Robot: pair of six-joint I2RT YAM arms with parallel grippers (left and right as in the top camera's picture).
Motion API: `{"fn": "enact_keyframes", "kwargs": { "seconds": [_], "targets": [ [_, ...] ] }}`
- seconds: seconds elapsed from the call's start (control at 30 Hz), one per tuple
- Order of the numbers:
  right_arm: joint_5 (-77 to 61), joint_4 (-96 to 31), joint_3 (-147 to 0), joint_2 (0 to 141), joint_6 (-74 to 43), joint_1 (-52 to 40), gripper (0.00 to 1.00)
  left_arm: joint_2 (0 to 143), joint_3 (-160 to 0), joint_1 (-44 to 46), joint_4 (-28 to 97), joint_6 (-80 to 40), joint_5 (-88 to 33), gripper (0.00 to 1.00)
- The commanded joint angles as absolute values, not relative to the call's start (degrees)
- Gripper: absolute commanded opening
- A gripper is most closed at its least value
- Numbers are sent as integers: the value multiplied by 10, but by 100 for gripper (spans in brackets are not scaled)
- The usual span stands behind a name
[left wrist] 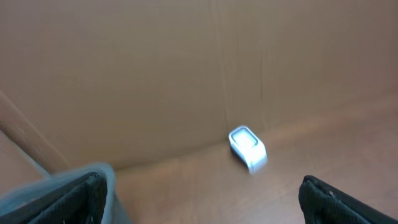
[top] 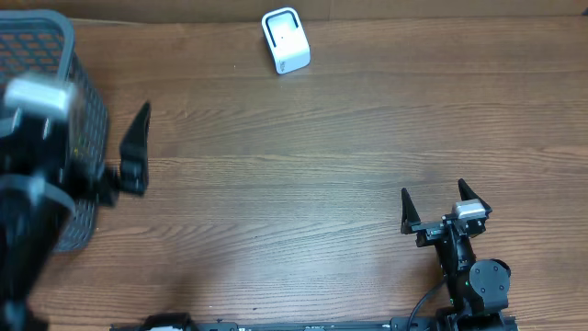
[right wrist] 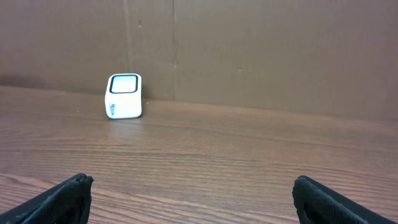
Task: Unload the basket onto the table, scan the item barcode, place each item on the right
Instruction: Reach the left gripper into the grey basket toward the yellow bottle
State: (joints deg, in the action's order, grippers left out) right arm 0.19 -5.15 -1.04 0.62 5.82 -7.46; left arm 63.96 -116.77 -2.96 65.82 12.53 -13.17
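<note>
1. Overhead only: grey basket (top: 64,101) far left, left jaws spread wide beside it, blurred; right jaws wide near front edge.
2. All views: white scanner (top: 286,40) at counter's (top: 303,184) far edge, well apart from both.
3. Right wrist: scanner's (right wrist: 125,96) dark-rimmed face sharp; left wrist: blurred (left wrist: 247,148).

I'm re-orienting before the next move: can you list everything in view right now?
Scanner: one, white, far side of the table near the centre, standing alone.
Basket: one, grey mesh, left edge of the table; contents cannot be made out.
Table: one, brown wood.
Backdrop: one, brown board, behind the table.
Left pincer: one, black, open and empty, beside the basket.
Right pincer: one, black, open and empty, near edge of the table on the right.
</note>
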Motion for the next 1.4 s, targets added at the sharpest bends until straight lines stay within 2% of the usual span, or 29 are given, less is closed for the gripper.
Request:
{"fn": "enact_keyframes", "kwargs": {
  "seconds": [0.0, 0.23, 0.57, 0.7, 0.9, 1.03, 1.37],
  "targets": [
    [-1, -48, -4, 2, 59, -71, 100, 760, -1272, -26, 733, 146, -145, 99],
    [-1, -48, -4, 2, 59, -71, 100, 890, -1288, -26, 747, 146, -185, 100],
    [-1, -48, -4, 2, 59, -71, 100, 952, -1288, -26, 706, 146, -198, 100],
    [-1, -48, -4, 2, 59, -71, 100, 952, -1288, -27, 642, 78, -71, 99],
    [-1, -48, -4, 2, 59, -71, 100, 955, -1288, -39, 588, 76, 187, 100],
    [-1, -48, -4, 2, 59, -71, 100, 955, -1288, -87, 588, 73, 178, 100],
    [-1, -48, -4, 2, 59, -71, 100, 1002, -1287, -307, 640, 62, -59, 100]
  ]
}}
